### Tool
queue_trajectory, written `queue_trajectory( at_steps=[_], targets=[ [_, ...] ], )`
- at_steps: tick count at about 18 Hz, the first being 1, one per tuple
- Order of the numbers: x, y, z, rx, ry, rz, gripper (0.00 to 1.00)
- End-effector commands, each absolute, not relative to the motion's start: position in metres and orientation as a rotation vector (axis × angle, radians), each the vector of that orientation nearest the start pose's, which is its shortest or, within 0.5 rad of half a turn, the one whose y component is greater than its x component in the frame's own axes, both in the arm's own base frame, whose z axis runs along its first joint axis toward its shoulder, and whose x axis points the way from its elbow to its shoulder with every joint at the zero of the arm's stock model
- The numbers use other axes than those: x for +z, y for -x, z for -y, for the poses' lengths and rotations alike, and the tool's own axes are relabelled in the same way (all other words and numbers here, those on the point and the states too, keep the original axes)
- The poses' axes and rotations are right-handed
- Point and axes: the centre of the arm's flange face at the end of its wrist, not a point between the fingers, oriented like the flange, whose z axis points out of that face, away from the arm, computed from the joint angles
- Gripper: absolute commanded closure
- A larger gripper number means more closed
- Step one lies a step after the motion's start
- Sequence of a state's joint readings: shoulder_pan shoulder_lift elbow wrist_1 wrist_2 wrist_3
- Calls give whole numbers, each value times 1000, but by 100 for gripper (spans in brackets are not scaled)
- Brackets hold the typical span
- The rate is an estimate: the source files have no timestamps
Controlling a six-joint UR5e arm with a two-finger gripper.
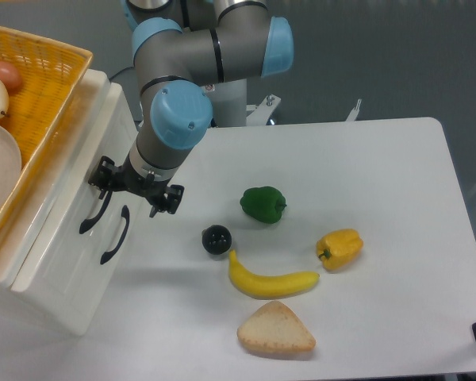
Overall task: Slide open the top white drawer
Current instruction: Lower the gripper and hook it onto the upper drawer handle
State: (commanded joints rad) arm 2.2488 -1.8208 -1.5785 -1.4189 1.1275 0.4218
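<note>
Here the grey and light-blue robot arm reaches down to the white two-drawer plastic cabinet (59, 262) at the left edge of the white desk (381, 198). Its black two-finger end effector (135, 184) sits at the upper end of the curved black bar handle (95, 214) of the top white drawer (67, 178), the upper of the two fronts, which lies flush with the cabinet. One finger shows left of the handle's top and the other to the right, so the jaws stand apart around it; whether they touch the bar cannot be told. Just beside it is the lower drawer's own black handle (116, 236). A yellow wicker basket (40, 87) rests on top of the cabinet. Spread on the desk, well apart from the cabinet, lie a green bell pepper (262, 204), a small round black object (216, 239), a yellow banana (271, 280), a yellow bell pepper (339, 248) and a triangular slice of bread (275, 329)
</note>
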Motion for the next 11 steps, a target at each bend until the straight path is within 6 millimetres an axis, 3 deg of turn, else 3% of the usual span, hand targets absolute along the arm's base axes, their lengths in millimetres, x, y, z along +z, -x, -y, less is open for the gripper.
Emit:
queue_trajectory(
  at_steps=[11],
  targets=[
    [370,224,-559,-647,2906,405,0]
  ],
)
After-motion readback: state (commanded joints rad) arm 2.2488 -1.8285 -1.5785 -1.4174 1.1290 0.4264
